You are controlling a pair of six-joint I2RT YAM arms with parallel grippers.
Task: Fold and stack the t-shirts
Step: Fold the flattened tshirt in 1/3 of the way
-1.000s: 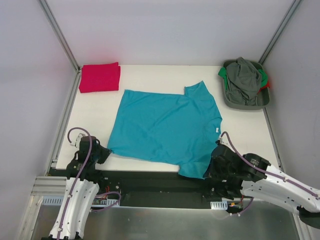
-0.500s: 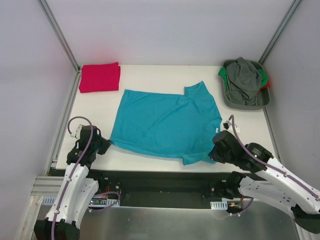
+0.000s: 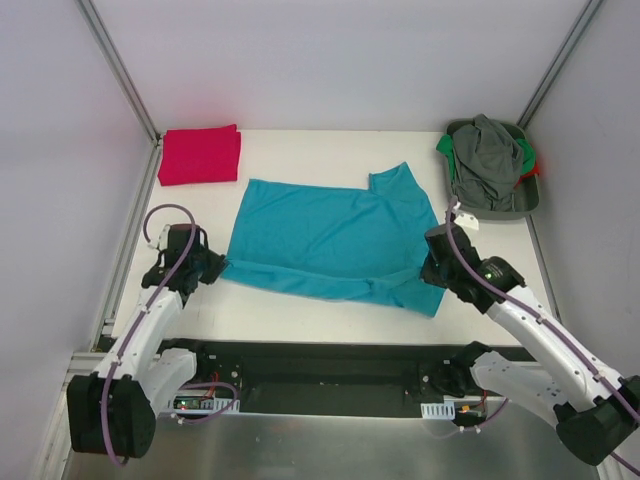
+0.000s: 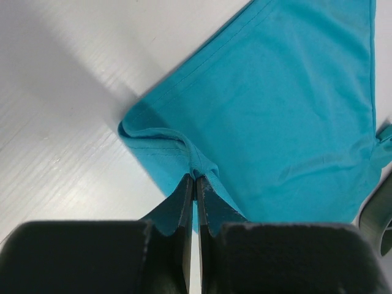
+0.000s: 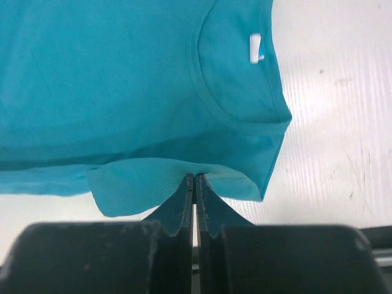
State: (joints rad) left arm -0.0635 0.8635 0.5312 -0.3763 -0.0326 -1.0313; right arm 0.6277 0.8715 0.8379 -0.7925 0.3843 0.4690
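The teal t-shirt [image 3: 330,235] lies spread on the white table, its near edge lifted and rolled over toward the back. My left gripper [image 3: 214,268] is shut on the shirt's near left corner; in the left wrist view the cloth [image 4: 288,110] bunches at the fingertips [image 4: 195,179]. My right gripper [image 3: 428,272] is shut on the shirt's near right part; the right wrist view shows the collar with the white neck label [image 5: 255,48] beyond the gripper [image 5: 194,176]. The red t-shirt [image 3: 200,154] lies folded at the back left corner.
A grey bin [image 3: 491,202] holding grey, green and red clothes stands at the back right. Metal frame rails run along the table's left [image 3: 128,240] and right sides. The table's near edge is well clear of both grippers.
Both grippers have moved away from the near edge toward the back, carrying the teal shirt's near edge up and over, so the shirt's visible area is shorter.
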